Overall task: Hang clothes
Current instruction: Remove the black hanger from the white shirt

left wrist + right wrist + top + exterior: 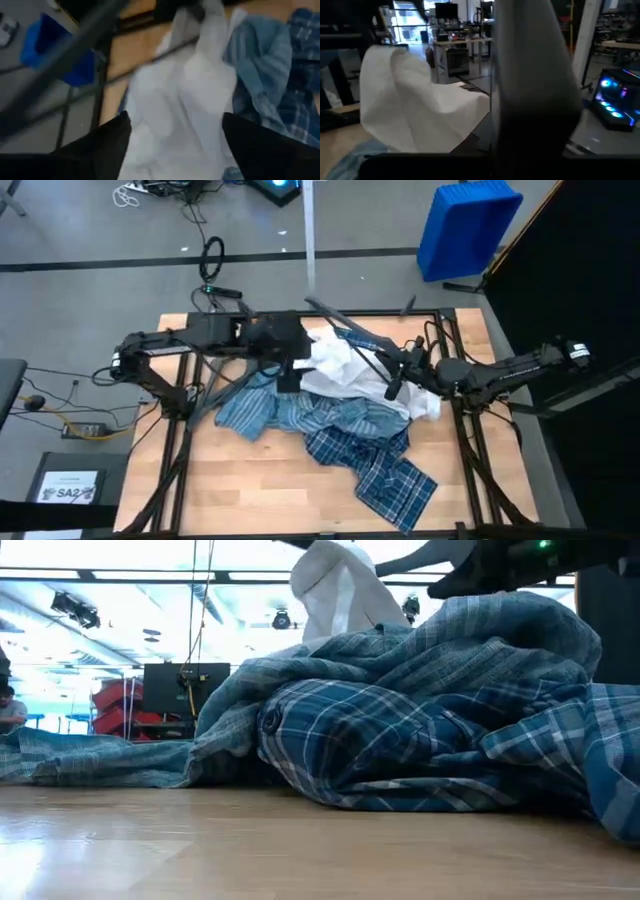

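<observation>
The white shirt (350, 370) is bunched at the table's middle and rises above the pile in the low view (340, 590). Its lower part rests on the light blue-grey striped shirt (262, 408) and the blue plaid shirt (385, 465), both crumpled on the table. My left gripper (292, 368) is open at the white shirt's left side; in its wrist view the white cloth (175, 110) fills the gap between its fingers. My right gripper (396, 378) is at the shirt's right side, shut on a dark grey hanger (352, 332) that slants over the shirt. My left gripper has its two fingers (107, 145) on either side of the white shirt's bunched cloth; whether they touch it, I cannot tell. My right gripper holds the hanger, whose thick grey bar (530, 95) stands right before its wrist camera. The bar hides the place of contact. The hanger is lifted clear of the table, over the white shirt.
Dark frame rails (455, 430) run along the table's left, right and far sides. A blue bin (468, 225) stands on the floor beyond the far right corner. Bare wood (250, 490) lies at the near left of the table.
</observation>
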Robot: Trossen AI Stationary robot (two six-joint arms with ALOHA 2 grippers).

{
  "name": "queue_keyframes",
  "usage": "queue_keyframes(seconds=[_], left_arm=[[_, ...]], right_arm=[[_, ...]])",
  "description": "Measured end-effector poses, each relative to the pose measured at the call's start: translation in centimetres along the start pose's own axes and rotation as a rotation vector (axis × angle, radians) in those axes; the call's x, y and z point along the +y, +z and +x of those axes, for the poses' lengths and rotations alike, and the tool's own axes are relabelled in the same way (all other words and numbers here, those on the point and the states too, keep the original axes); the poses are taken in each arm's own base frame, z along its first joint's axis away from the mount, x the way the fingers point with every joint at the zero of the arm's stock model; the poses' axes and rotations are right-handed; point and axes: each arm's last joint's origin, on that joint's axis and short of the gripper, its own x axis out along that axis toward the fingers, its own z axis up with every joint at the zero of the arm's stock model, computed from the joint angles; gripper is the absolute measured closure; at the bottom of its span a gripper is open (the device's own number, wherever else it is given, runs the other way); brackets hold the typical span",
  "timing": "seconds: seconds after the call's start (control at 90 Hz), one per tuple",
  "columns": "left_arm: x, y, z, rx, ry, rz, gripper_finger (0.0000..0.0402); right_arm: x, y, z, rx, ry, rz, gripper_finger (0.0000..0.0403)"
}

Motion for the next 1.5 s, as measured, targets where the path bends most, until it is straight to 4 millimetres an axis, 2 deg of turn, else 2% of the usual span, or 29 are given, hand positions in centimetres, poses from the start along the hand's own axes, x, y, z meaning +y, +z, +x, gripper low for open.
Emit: queue_keyframes(seconds=[0.111, 0.233, 0.322, 0.411, 0.556, 0.678, 0.778, 0.911, 1.1, 1.322, 1.5], left_arm=[[0.3, 0.9, -0.1, -0.070, 0.045, 0.037, 0.0073], [0.7, 1.5, 0.5, -0.104, 0.137, 0.110, 0.0070], [1.2, 2.0, 1.8, -0.134, 0.176, 0.147, 0.0073], [1.8, 1.9, 3.4, -0.148, 0.125, 0.163, 0.0082], [2.8, 1.0, 6.6, -0.130, 0.010, 0.148, 0.0099], [3.5, 0.5, 8.8, -0.105, 0.020, 0.135, 0.0115], [4.2, 0.3, 9.5, -0.118, 0.028, 0.131, 0.0133], [4.5, 0.1, 9.8, -0.111, 0.031, 0.167, 0.0185], [4.6, 0.3, 9.4, -0.118, 0.043, 0.168, 0.0312], [4.8, -0.2, 9.4, -0.069, 0.065, 0.164, 0.0314], [5.4, -0.6, 8.0, -0.018, 0.112, 0.157, 0.0316]], right_arm=[[-0.2, -0.1, 0.4, 0.006, 0.030, -0.006, 0.0403], [-0.2, -0.1, 0.7, 0.005, 0.086, -0.028, 0.0403], [-0.2, -0.2, 0.8, 0.009, 0.118, -0.044, 0.0403], [-0.4, -0.2, 1.0, 0.010, 0.139, -0.046, 0.0403], [-0.5, -0.2, 1.1, 0.006, 0.180, -0.064, 0.0403], [-0.5, -0.2, 1.2, 0.007, 0.209, -0.080, 0.0403], [-0.6, -0.2, 1.2, 0.006, 0.205, -0.098, 0.0403], [-0.8, -0.2, 1.3, 0.006, 0.186, -0.125, 0.0403], [-1.1, -0.1, 1.6, -0.008, 0.170, -0.181, 0.0402], [-1.3, 0.0, 1.6, -0.031, 0.159, -0.267, 0.0392], [-1.6, 0.1, 1.6, -0.022, 0.077, -0.286, 0.0341]])
